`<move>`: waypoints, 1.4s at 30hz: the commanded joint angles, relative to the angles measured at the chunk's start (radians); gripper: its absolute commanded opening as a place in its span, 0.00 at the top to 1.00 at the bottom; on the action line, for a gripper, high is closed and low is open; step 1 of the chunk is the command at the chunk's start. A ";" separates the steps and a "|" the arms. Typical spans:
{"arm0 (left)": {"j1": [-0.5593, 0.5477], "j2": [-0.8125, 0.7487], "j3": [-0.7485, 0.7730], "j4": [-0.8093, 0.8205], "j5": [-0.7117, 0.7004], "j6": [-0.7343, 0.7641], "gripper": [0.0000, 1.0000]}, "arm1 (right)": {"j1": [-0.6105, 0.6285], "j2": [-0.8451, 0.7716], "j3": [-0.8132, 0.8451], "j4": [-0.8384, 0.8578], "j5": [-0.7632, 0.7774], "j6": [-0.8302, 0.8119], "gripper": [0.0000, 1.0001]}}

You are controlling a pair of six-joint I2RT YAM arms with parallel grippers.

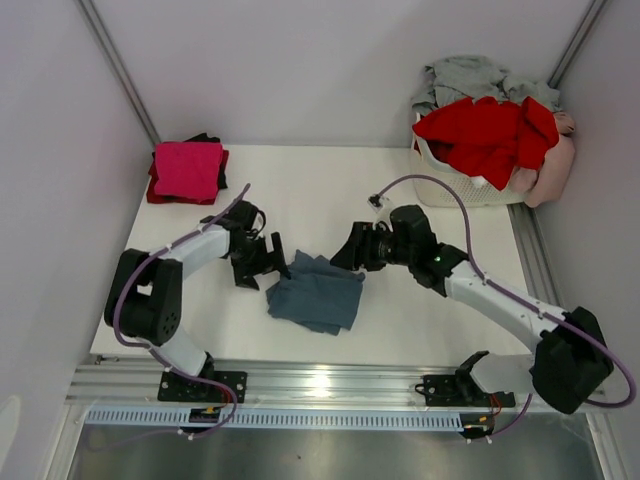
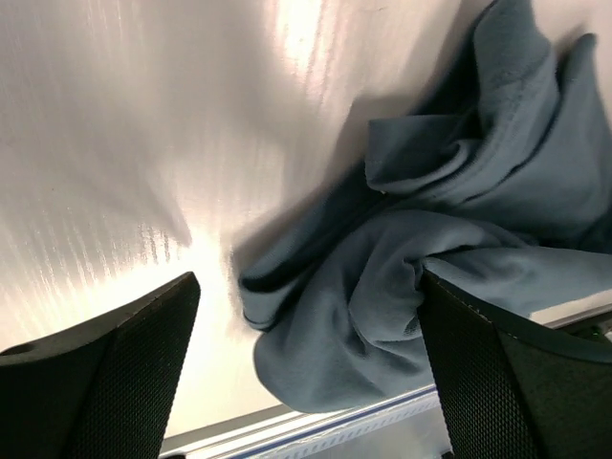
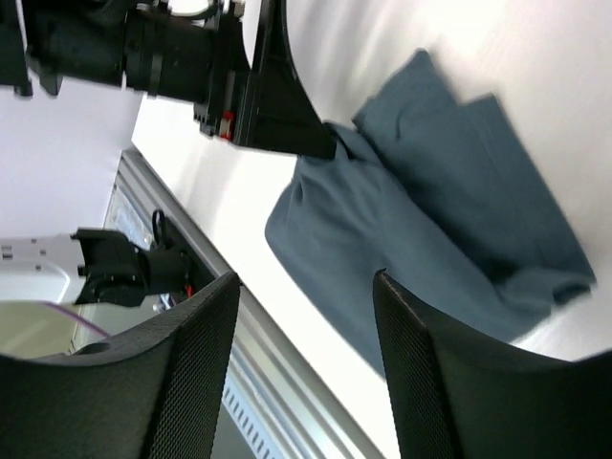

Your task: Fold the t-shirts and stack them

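Observation:
The slate blue-grey t-shirt (image 1: 315, 292) lies loosely bunched at the middle of the table. It also shows in the left wrist view (image 2: 459, 201) and the right wrist view (image 3: 449, 191). My left gripper (image 1: 268, 262) is open at the shirt's left edge, with a bulge of cloth between its fingers (image 2: 308, 287). My right gripper (image 1: 345, 255) is open and empty well above the shirt's upper right part (image 3: 306, 279). A folded magenta t-shirt (image 1: 187, 165) tops a stack with red and black cloth at the back left.
A white slatted basket (image 1: 440, 187) stands at the back right, holding a red tee (image 1: 490, 135), a grey tee (image 1: 470, 75) and a pale pink tee (image 1: 555, 168). An aluminium rail (image 1: 330, 380) runs along the table's near edge.

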 commanded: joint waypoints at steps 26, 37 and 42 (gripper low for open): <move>-0.178 0.098 -0.069 0.036 0.140 0.014 0.18 | 0.039 -0.123 -0.170 -0.279 0.115 0.185 0.34; -0.255 -0.091 -0.256 0.118 0.167 -0.075 0.19 | 0.058 0.066 -0.155 -0.240 0.117 0.189 0.34; -0.264 -0.229 -0.348 0.188 0.192 -0.116 0.19 | 0.069 0.116 -0.155 -0.233 0.132 0.179 0.34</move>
